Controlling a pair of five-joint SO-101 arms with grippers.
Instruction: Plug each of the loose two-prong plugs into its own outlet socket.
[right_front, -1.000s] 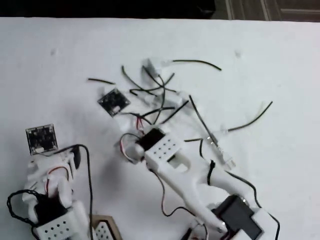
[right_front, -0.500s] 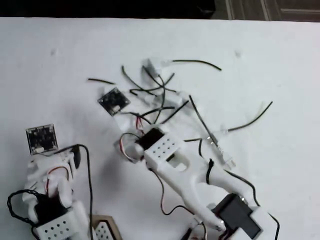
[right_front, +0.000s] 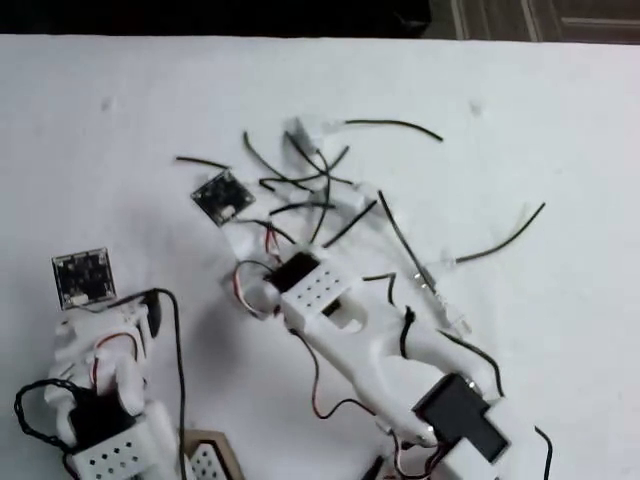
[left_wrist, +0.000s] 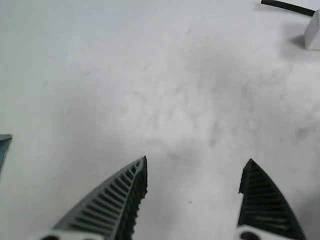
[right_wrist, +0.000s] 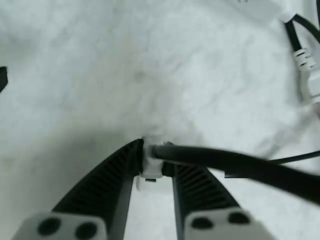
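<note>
**Table**: white surface; both arms stand at its near edge.

**Right gripper**: clamped on a small white plug, one finger on each side. The plug's black lead runs out sideways between the fingers. The held plug sits low over the table near its middle; whether it touches the surface cannot be told.

**Right arm**: stretched from the near edge towards the middle of the table.

**Left gripper**: jaws spread wide with nothing between them, over bare table at the near left corner.

**First socket board**: small dark square, near the middle of the table, close to the right arm's tip.

**Second socket board**: same kind, by the left edge, just ahead of the left arm.

**Loose plugs with black leads**: tangled heap at the middle of the table, beside the first socket board; single strays lie further towards the right edge.
</note>
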